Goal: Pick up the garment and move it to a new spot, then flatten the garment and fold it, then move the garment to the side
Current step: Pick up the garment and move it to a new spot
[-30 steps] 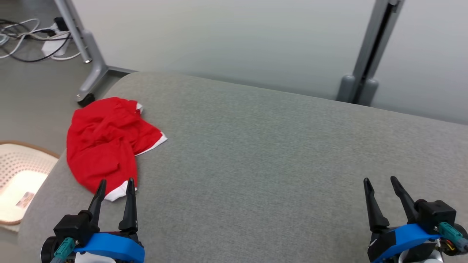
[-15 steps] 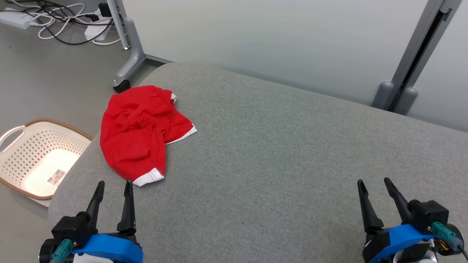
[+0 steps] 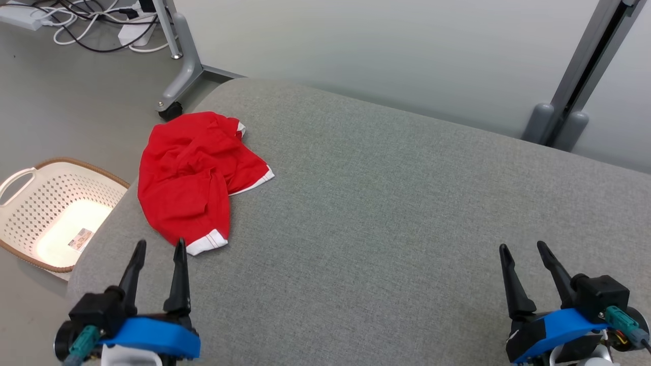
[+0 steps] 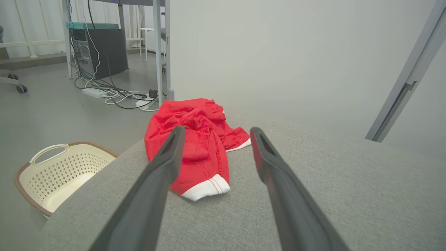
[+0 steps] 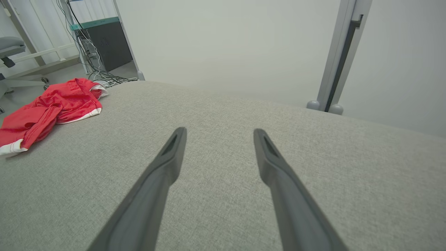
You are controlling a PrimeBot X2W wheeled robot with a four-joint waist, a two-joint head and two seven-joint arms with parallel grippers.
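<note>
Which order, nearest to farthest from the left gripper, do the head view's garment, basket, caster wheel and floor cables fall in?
1. Garment: just ahead of the left gripper, cuff near its fingertips.
2. Basket: on the floor, to its left.
3. Caster wheel: beyond the garment.
4. Floor cables: far back left.

Wide stretch of bare grey cushion (image 3: 386, 218) runs between the left gripper (image 3: 160, 244) and the right gripper (image 3: 522, 246). Both have fingers spread and touch nothing, so there is free passage across the middle and right. A crumpled red garment (image 3: 188, 173) takes up the far-left corner, its white hem just beyond the left fingertips, reachable from the near and right sides. Off the left edge, a perforated basket (image 3: 35, 198) sits lower, on the floor. A pale partition (image 3: 381, 46) closes the far side. Grey upright (image 3: 580, 76) stands far right; caster foot (image 3: 170, 109) and cables (image 3: 86, 30) far left.
</note>
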